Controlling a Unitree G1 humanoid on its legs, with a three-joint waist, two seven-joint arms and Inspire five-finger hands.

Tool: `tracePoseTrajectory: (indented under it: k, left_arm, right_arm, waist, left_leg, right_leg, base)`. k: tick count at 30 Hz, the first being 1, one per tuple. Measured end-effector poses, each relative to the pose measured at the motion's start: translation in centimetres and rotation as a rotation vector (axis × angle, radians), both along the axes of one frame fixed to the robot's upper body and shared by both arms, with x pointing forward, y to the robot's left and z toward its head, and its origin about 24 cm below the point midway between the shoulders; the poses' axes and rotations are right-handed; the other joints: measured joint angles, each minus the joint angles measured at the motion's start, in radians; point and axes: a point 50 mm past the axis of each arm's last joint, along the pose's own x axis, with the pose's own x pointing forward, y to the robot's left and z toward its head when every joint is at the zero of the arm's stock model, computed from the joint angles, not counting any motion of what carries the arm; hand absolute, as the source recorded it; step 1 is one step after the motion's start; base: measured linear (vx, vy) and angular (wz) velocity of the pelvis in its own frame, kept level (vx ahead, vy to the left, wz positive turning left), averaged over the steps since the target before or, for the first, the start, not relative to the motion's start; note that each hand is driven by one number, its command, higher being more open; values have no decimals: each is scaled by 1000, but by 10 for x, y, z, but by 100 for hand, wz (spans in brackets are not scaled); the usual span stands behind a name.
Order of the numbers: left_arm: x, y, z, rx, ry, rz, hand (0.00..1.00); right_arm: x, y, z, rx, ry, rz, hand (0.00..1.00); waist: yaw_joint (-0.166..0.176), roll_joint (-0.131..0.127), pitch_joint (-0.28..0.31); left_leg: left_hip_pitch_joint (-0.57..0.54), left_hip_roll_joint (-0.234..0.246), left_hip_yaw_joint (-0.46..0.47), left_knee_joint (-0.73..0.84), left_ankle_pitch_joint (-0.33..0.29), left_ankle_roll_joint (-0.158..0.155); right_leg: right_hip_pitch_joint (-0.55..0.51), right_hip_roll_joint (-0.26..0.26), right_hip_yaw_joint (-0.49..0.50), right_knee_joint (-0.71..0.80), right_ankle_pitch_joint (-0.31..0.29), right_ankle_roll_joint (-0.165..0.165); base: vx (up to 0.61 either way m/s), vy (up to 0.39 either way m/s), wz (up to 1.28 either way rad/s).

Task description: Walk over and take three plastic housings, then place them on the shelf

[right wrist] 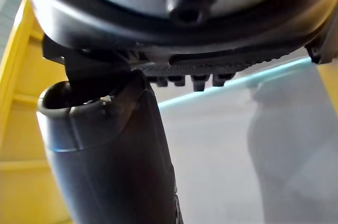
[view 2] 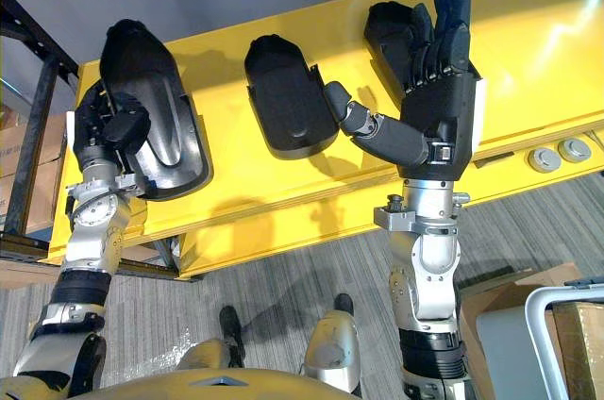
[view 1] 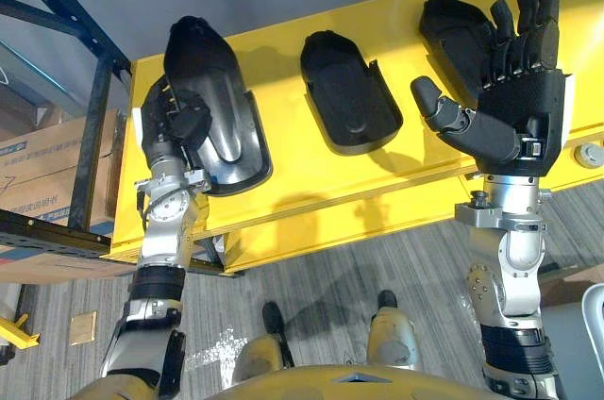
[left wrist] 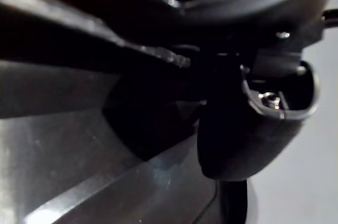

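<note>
**Three housings on the shelf, one half hidden**

My right hand, fingers spread straight, covers much of the right housing. My left hand curls over the rim of the left housing, fingertips hidden. The middle housing lies untouched between them on the yellow shelf

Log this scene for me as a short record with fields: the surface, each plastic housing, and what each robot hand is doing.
surface: yellow shelf
housings: three black ones in a row, apart from each other
left housing: gripped at its edge by the left robot hand, fingers curled
middle housing: lying free, no hand on it
right housing: partly hidden behind the right robot hand
right robot hand state: open, fingers straight, holding nothing
</note>
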Motion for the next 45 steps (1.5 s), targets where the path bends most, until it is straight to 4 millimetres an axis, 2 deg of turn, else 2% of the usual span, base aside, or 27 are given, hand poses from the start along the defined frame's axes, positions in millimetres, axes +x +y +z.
tracePoseTrajectory:
  k: [3, 8, 14, 17, 18, 22, 26, 32, 40, 45]
  left_arm:
    - [9, 8, 4, 14, 33, -18, 0]
    - [17, 13, 13, -19, 26, 5, 0]
    - [16, 16, 12, 21, 53, 51, 0]
    - [15, 26, 12, 75, 93, 80, 0]
    - [14, 30, 12, 79, 112, 89, 100]
    - [11, 42, 2, 106, 199, 105, 100]
    - [8, 51, -1, 138, 261, 69, 100]
    - [7, 52, -8, 174, 329, 22, 100]
    - [7, 45, -20, 183, 411, -25, 100]
    - [6, 47, -27, 136, 438, -11, 100]
  right_arm:
    - [6, 9, 6, -19, -10, 53, 100]
    - [7, 18, 6, -22, -5, 90, 100]
    - [4, 22, 3, -20, 4, 107, 100]
    - [1, 21, 0, -17, 13, 102, 100]
    - [0, 20, -1, -16, 18, 97, 100]
    - [-3, 13, -5, -14, 38, 66, 100]
    - [-4, 4, -3, -13, 27, 26, 100]
    - [-5, -1, -5, -7, 37, 2, 100]
    - [-5, -1, -12, 28, 64, -11, 100]
    - [-3, 0, -19, 61, 87, -22, 100]
  waist:
    - [-20, -1, 30]
    - [-21, -2, 72]
    - [-19, -1, 76]
    - [-22, -1, 76]
    - [-22, -1, 76]
    - [-25, 2, 74]
    - [-26, 10, 66]
    - [-25, 28, 22]
    - [-22, 25, -27]
    - [-26, 23, -56]
  left_leg:
    - [-4, 0, 5, 7, 1, -1]
    - [-35, 4, 15, 37, 0, -2]
    - [-34, 7, 21, 56, -13, -8]
    - [-30, 7, 21, 57, -13, -8]
    - [-24, 7, 20, 57, -13, -8]
    - [9, 8, 13, 52, -17, -9]
    - [24, 5, 13, 50, -22, -2]
    - [51, 1, 7, 11, -16, 0]
    - [104, 1, 3, -46, -1, -2]
    - [116, 0, 11, -66, 6, -1]
  right_leg:
    - [-21, -2, 13, 36, -16, 0]
    - [-83, -10, 31, 125, -55, -8]
    - [-81, -11, 34, 142, -67, -7]
    - [-78, -11, 34, 144, -67, -6]
    - [-72, -11, 34, 144, -67, -6]
    - [-24, -10, 20, 123, -67, -2]
    - [13, -9, 16, 71, -55, 24]
    - [57, -2, 4, 5, -19, 23]
    - [116, 7, -14, -50, -7, 24]
    - [131, 12, -13, -85, 11, 26]
  base:
    - [-48, -26, -5]
    - [-37, -52, 0]
    - [-6, -13, 0]
    - [0, 0, 0]
    - [0, 0, 0]
    - [-10, 3, 1]
    - [-18, 19, 1]
    - [50, 17, 2]
    - [20, 2, 3]
    - [3, 9, -3]
